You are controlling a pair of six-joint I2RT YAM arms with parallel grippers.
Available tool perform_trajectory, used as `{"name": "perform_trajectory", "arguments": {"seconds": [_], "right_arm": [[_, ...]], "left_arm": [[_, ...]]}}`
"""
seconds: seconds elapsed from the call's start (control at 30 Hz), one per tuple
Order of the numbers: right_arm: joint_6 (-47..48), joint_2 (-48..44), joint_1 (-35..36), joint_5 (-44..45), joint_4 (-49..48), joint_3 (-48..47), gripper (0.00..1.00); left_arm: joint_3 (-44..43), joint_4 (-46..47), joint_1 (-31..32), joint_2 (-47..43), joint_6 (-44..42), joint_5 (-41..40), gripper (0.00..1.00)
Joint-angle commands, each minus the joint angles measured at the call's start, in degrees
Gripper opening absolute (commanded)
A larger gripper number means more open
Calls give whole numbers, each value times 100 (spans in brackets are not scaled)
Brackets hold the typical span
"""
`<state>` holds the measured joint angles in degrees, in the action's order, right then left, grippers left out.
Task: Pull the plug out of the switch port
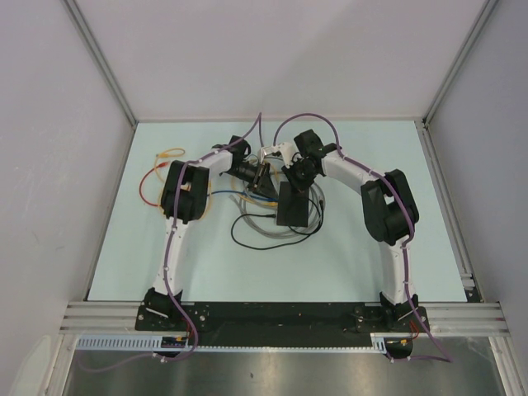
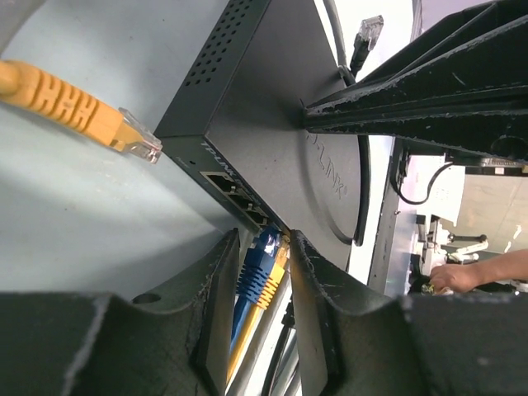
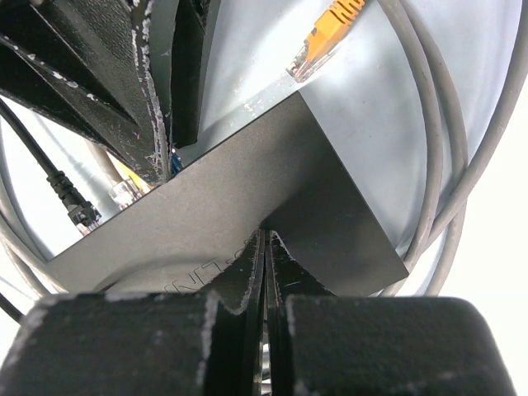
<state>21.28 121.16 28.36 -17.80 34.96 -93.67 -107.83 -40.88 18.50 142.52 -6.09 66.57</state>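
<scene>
The switch (image 1: 290, 206) is a flat black box lying mid-table; it fills the left wrist view (image 2: 272, 124) and the right wrist view (image 3: 247, 190). A blue plug (image 2: 262, 260) and a yellow plug (image 2: 279, 285) sit side by side in its sockets. My left gripper (image 2: 263, 238) is at the socket edge, its fingers part open on either side of both plugs; it also shows in the top view (image 1: 262, 177). My right gripper (image 3: 266, 235) is shut and empty, with its tips pressed down on the switch's top; it also shows in the top view (image 1: 294, 183).
A loose orange plug (image 2: 82, 111) lies beside the switch's corner, its cable (image 1: 157, 177) looping far left. A loose black plug (image 2: 363, 41) lies on the other side. Grey and black cable loops (image 1: 264, 231) surround the switch. Walls enclose the table.
</scene>
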Motion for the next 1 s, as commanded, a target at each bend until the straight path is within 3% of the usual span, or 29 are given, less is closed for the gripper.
{"name": "perform_trajectory", "arguments": {"seconds": [0.0, 0.2, 0.23, 0.37, 0.4, 0.63, 0.77, 0.97], "right_arm": [[105, 470, 108, 374, 898, 420, 1], [105, 478, 117, 392, 890, 411, 1], [105, 487, 117, 392, 898, 411, 1], [105, 496, 117, 383, 890, 402, 1], [105, 496, 117, 374, 890, 402, 1], [105, 478, 126, 383, 855, 420, 1], [113, 487, 135, 392, 863, 411, 1], [105, 487, 126, 400, 863, 402, 1]], "left_arm": [[-265, -147, 75, 118, -331, 287, 36], [-449, -559, 83, 250, -735, 261, 35], [-789, -822, 101, 328, -910, 226, 35], [-2205, -3147, 285, 1154, -2358, -135, 28], [-2364, -3345, 303, 1356, -2440, -170, 27], [-2110, -2917, 329, 1243, -2029, -214, 29], [-2119, -2793, 329, 1199, -1887, -205, 38], [-2119, -2934, 321, 1226, -2072, -91, 34]]}}
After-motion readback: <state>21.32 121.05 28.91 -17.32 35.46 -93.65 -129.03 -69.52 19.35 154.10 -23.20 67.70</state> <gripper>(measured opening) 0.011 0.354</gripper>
